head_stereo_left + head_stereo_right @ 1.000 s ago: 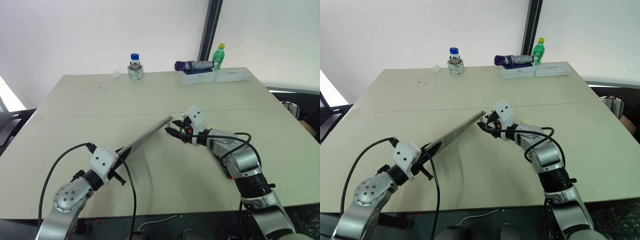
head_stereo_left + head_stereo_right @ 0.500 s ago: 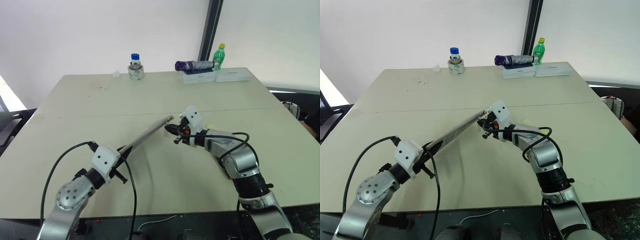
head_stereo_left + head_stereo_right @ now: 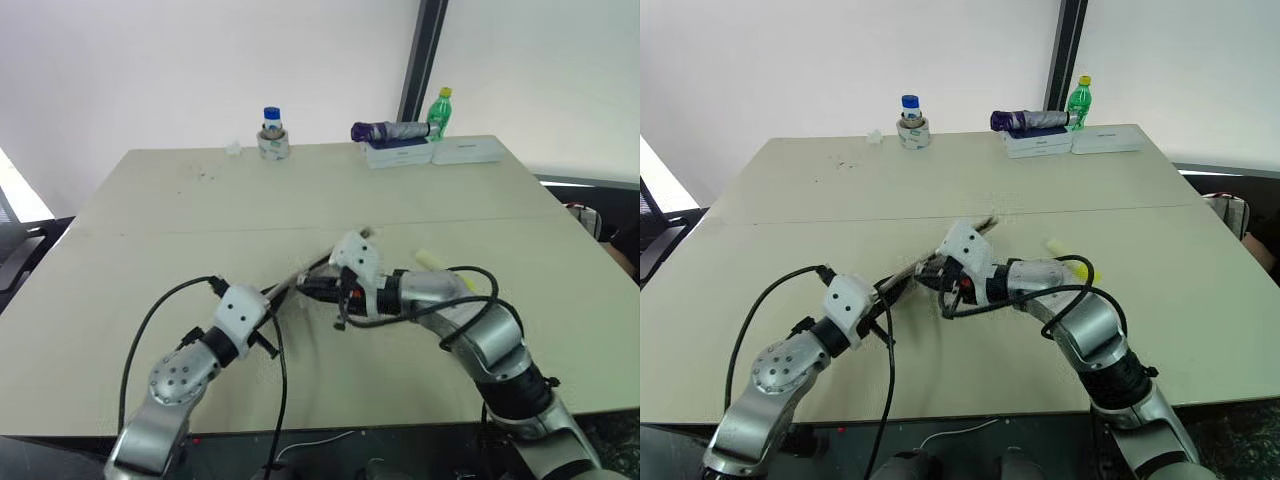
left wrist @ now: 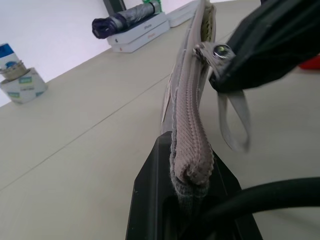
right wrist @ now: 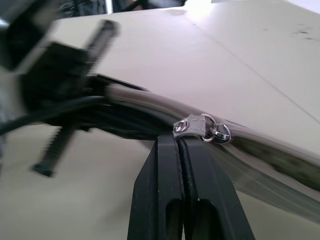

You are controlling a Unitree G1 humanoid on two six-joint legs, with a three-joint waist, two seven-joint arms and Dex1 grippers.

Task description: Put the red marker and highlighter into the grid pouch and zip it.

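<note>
The grid pouch [image 4: 190, 115] is held edge-up above the table, its zipper seam on top. My left gripper [image 3: 272, 300] is shut on the pouch's near end. My right gripper [image 3: 305, 287] points towards the left one and is shut on the zipper's pull cord just below the metal slider [image 5: 200, 127]. The slider sits well along the seam, close to my left gripper. The cord loop [image 4: 232, 122] hangs beside the pouch. The pale yellow highlighter [image 3: 432, 260] lies on the table behind my right forearm, partly covered by it. The red marker is hidden.
At the table's far edge stand a blue-capped bottle in a tape roll [image 3: 270, 135], a purple folded umbrella [image 3: 390, 130] on white boxes [image 3: 430, 152], and a green bottle [image 3: 438, 110]. The table [image 3: 180, 230] is bare to the left.
My right gripper has travelled from the pouch's far end along the seam towards my left gripper, taking the slider with it. My left gripper has shifted a little to the right.
</note>
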